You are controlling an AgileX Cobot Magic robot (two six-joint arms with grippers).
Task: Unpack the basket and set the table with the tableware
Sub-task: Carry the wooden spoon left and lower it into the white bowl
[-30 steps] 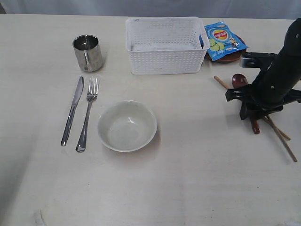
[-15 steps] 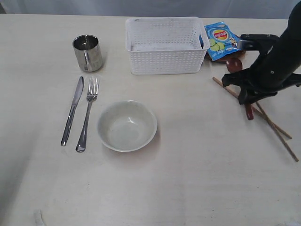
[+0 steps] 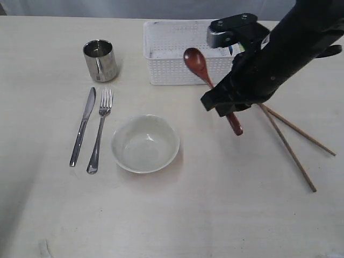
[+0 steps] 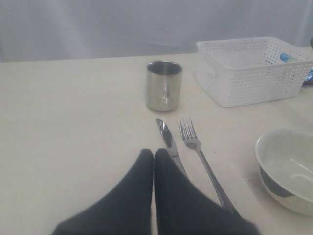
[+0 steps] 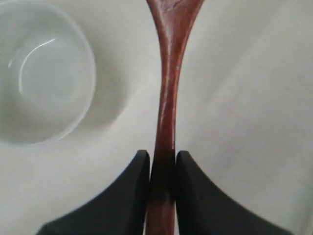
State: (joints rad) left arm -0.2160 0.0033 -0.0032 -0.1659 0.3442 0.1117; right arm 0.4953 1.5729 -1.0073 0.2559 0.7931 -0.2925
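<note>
Right gripper clamps dark red spoon by its handle, centre-right of frame, between basket and bowl | left gripper pressed together, empty | risk: the narrow hold could let the spoon swivel and clip the bowl's rim

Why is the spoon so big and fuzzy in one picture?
Right wrist view: the spoon sits very close to the camera, between the fingers, so it fills the frame and looks a bit soft; exterior view: it looks small and sharper; left wrist view: the spoon isn't in sight.
</note>
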